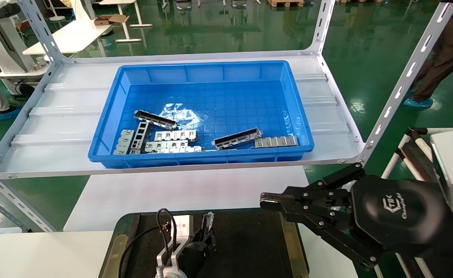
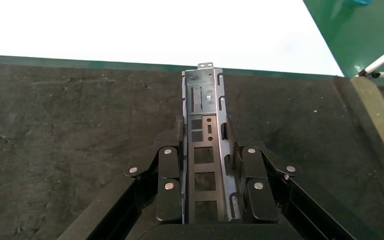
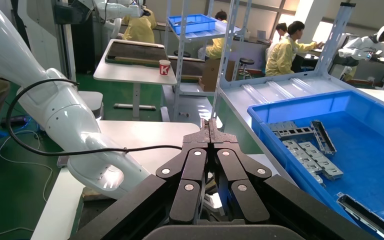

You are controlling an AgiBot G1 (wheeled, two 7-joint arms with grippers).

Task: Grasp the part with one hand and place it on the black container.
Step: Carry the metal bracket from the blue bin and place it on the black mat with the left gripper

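The right pincer (image 1: 267, 201) was matte black, built of flat linked bars studded with round silver screws, and behind it sat a rounded black wrist housing (image 1: 400, 210) marked with pale lettering. The left pincer (image 2: 205, 150) had the same black links and silver screw heads. The left arm (image 3: 65, 115) wore a glossy white shell, with a black cable (image 3: 95, 148) looping along it.

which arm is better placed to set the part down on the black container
Left. The left gripper is shut on the part directly above the black container. The right gripper is shut, empty, beside it.
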